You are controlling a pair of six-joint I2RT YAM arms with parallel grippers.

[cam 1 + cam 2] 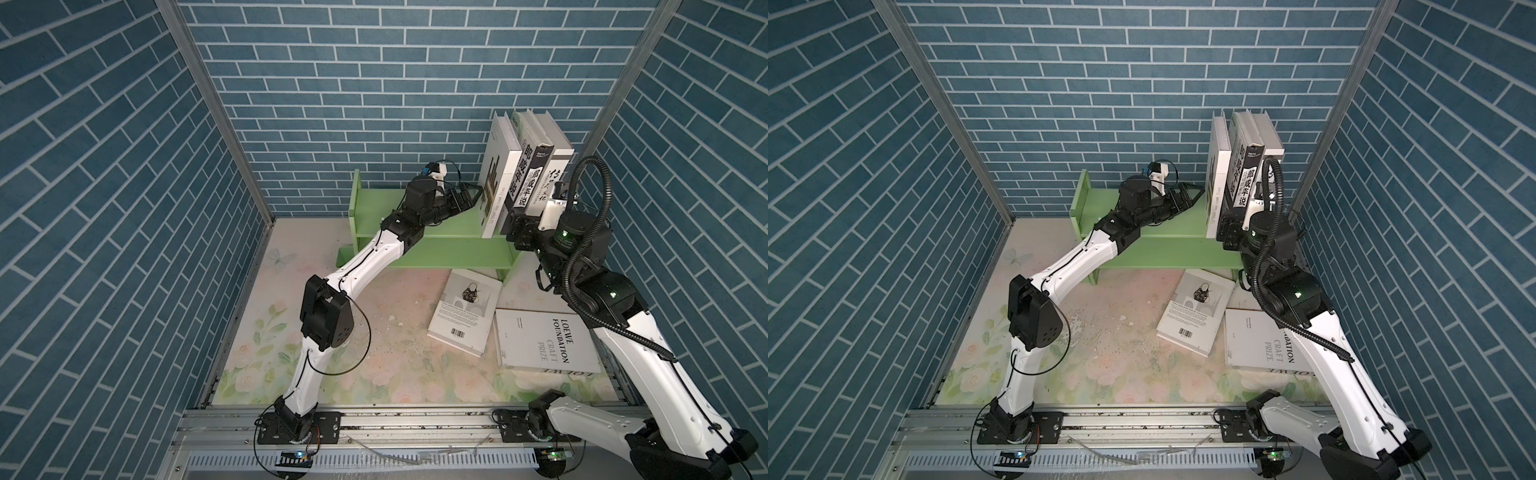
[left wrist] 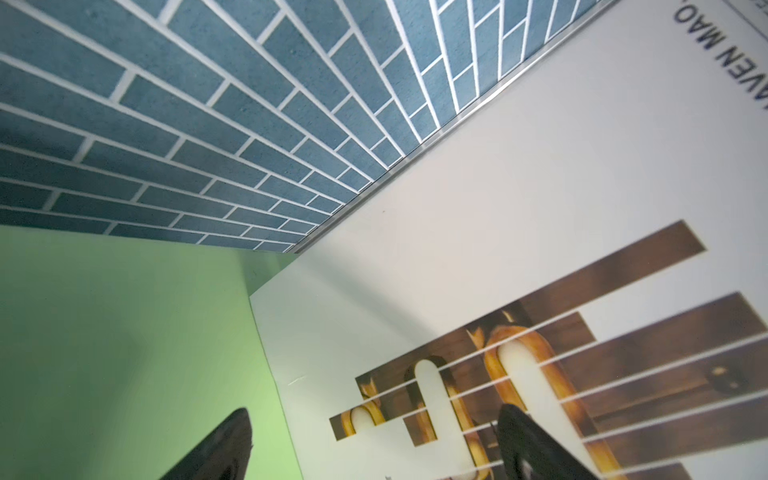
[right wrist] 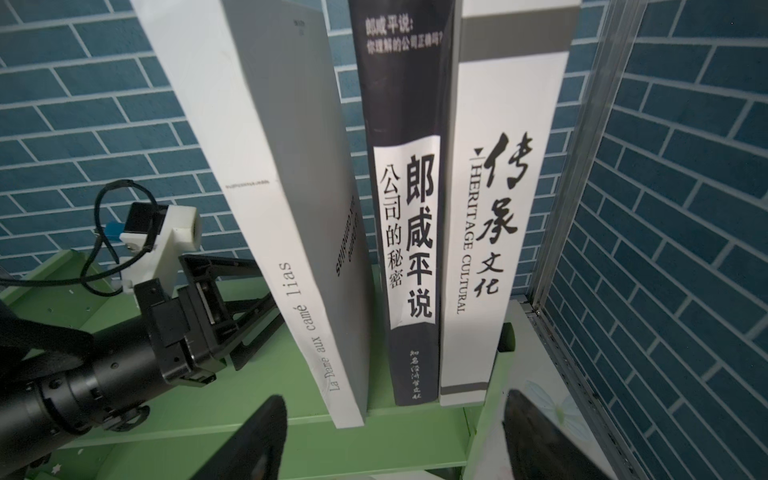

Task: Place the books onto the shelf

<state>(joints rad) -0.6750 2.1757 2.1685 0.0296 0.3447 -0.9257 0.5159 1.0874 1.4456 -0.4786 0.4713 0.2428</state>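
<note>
Done: at least three books are standing upright at the right end of the shelf (image 1: 436,249): a leaning white book (image 1: 496,178) with a wood-striped cover, a black-spined book (image 1: 530,178) and a calligraphy-spined book (image 1: 552,183).
Left to do: a barcode book (image 1: 463,316) and a Loewe book (image 1: 544,343) are lying flat on the flower-printed desk (image 1: 353,365), just in front of the shelf.
Left gripper (image 1: 471,197): its jaws are gaping wide, with the tips sitting at the leaning white book's cover, seemingly propping it.
Right gripper (image 3: 392,411): its jaws are standing wide before the spines, holding nothing.
Materials: the shelf is looking like matte green-painted board; the covers are looking smooth, rigid and slab-shaped.
</note>
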